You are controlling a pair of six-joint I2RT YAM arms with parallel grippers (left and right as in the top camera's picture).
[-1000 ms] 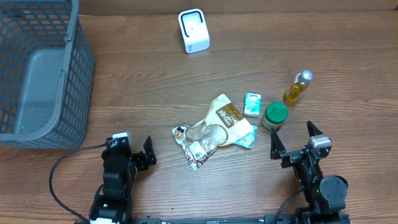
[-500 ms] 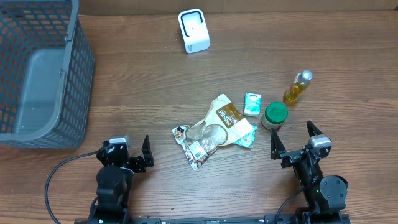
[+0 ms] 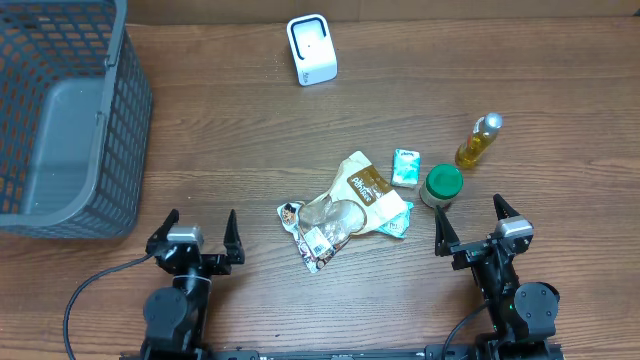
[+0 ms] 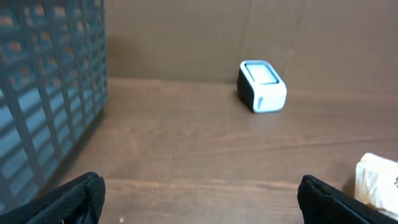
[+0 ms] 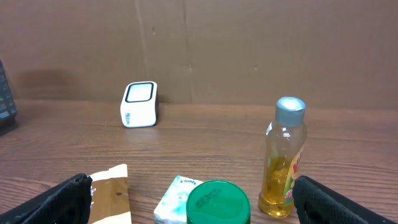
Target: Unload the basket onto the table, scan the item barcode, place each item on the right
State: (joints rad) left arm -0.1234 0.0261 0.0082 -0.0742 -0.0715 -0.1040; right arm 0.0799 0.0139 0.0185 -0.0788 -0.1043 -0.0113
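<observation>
Left gripper [image 3: 202, 220] and right gripper [image 3: 468, 212] are sitting wide open and empty at the tabletop's [image 3: 230, 140] near edge, scanner [image 3: 312, 49] opposite.

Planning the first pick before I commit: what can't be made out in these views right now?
- Barcodes: overhead, print on the snack bags too small to read.
- Green-lidded jar: right wrist, body cut off by bottom edge.
- Snack bags: left wrist, only a corner shows at right edge.
- Basket: overhead, cut by frame edges.
</observation>
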